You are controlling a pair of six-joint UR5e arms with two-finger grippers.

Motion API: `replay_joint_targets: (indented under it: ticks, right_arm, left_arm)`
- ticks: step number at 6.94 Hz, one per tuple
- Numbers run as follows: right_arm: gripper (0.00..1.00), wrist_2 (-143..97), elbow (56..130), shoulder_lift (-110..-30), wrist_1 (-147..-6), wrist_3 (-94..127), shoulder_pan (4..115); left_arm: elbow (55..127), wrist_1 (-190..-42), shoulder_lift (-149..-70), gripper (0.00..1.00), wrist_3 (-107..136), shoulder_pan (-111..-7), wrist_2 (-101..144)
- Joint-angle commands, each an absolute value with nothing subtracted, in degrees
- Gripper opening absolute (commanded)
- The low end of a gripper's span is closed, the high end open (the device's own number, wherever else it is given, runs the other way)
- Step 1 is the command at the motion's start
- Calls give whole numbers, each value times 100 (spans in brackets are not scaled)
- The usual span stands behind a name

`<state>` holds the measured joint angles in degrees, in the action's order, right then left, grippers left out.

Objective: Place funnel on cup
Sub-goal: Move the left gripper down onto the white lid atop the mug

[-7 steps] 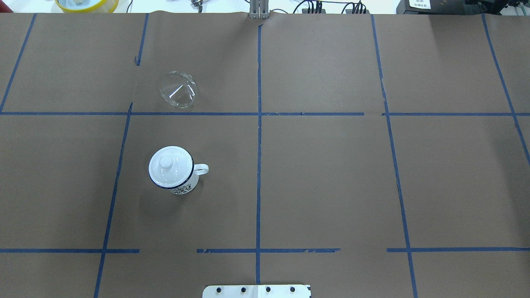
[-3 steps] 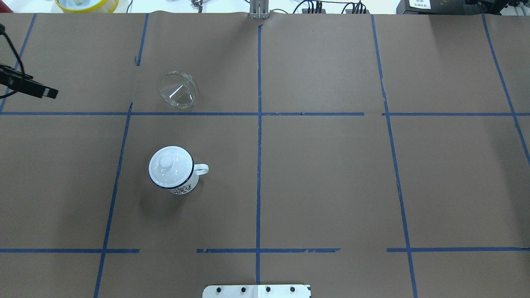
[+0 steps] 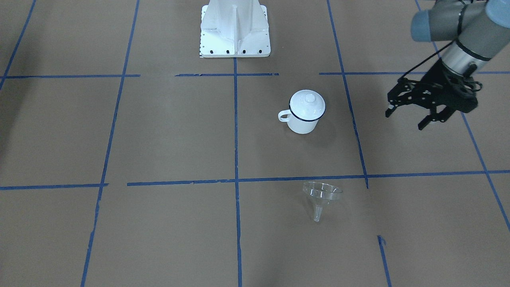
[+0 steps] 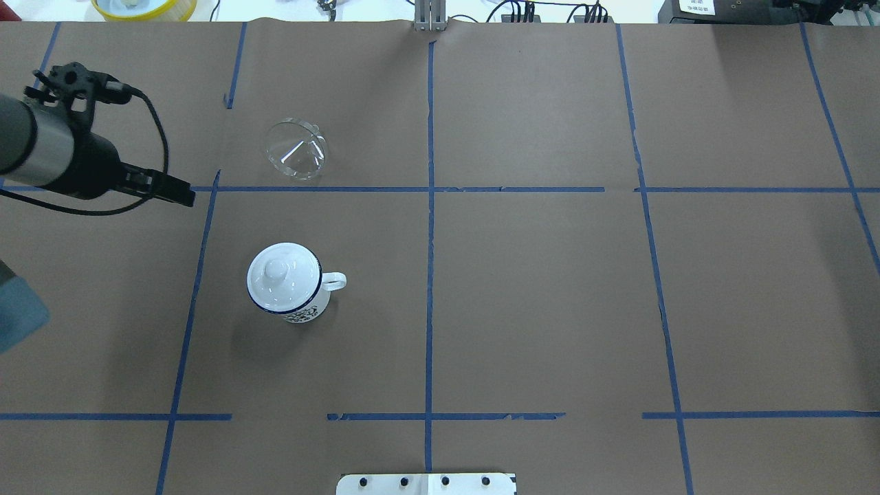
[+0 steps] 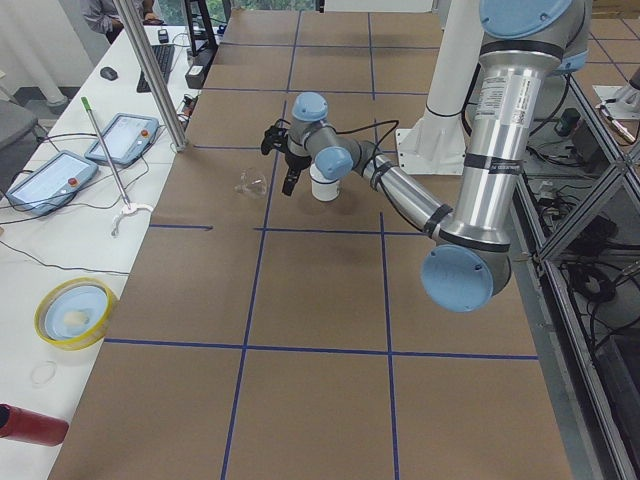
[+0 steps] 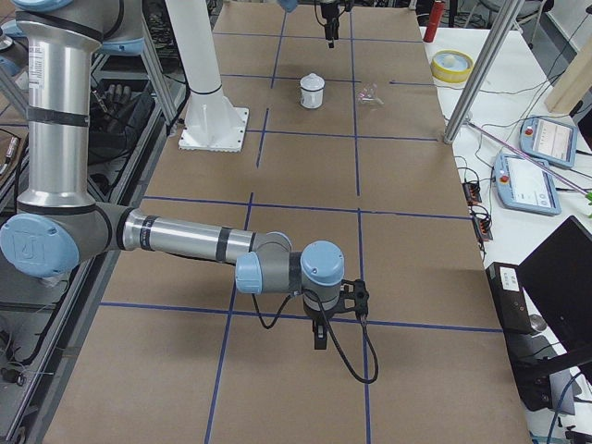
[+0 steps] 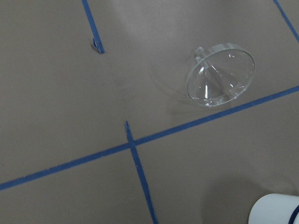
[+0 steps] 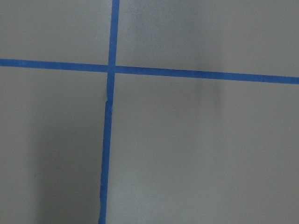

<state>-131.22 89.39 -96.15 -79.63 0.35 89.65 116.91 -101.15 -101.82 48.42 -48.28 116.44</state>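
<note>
One left hand [image 3: 405, 119] spread wide, empty, funnel [image 3: 321, 194] well apart from it

Robotics lab: teach pendants [image 5: 122, 137] on side bench [image 5: 40, 245], blue tape grid [image 4: 430, 275] on paper-covered table [image 4: 550, 309].

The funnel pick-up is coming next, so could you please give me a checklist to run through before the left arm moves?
1. Left gripper open and empty: ok, fingers spread, nothing between them.
2. Funnel free to grasp: ok, it lies tipped on its side with nothing touching it.
3. Left gripper lined up with the funnel: not ok, it hangs off to one side, apart from it.
4. Enamel mug upright: ok.
5. Mug mouth free for the funnel: not ok, the knobbed lid sits on it.
6. Right gripper state: ok, open; it shows only in a side view, far from both.
</note>
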Motion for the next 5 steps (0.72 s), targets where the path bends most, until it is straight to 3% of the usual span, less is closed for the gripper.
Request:
replay_joint_targets:
  ticks: [1,5]
  right_arm:
    - [100,-13122,8938,-9615,-7963,35,8965]
    - [100,-13122,8938,-9615,-7963,35,8965]
  left_arm:
    - [11813,-8831,-11104,100,5903,-3854,11015]
    - [11611,-8666,-11329,100,6538,-3437,10750]
